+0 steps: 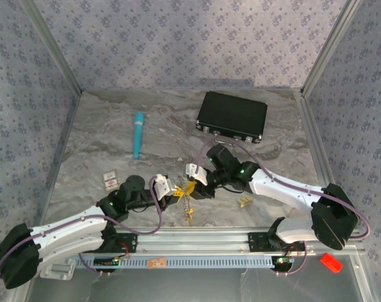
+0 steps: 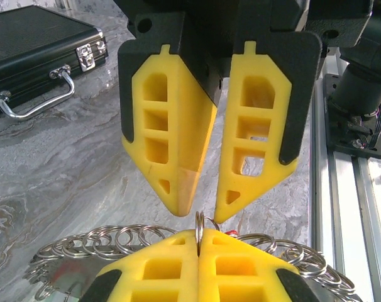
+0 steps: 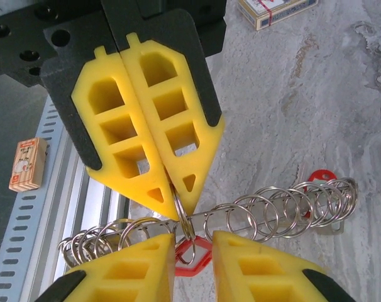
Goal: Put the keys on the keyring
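Pinch by left gripper on a silvery metal ring, right gripper apart. Right wrist view adds a red plastic tag beneath.

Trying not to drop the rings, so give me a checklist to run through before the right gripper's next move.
1. Left gripper shut on the small ring: ok.
2. Right gripper open, holding nothing: ok.
3. Red tag sits in the gap between the right fingers; whether it touches them: cannot tell.
4. Red tag threaded on the pinched ring: cannot tell.
5. Keyring, with its row of rings, stretches out either side of the grip, not knotted: ok.
6. Loose keys lie on the table with nothing on top: ok.
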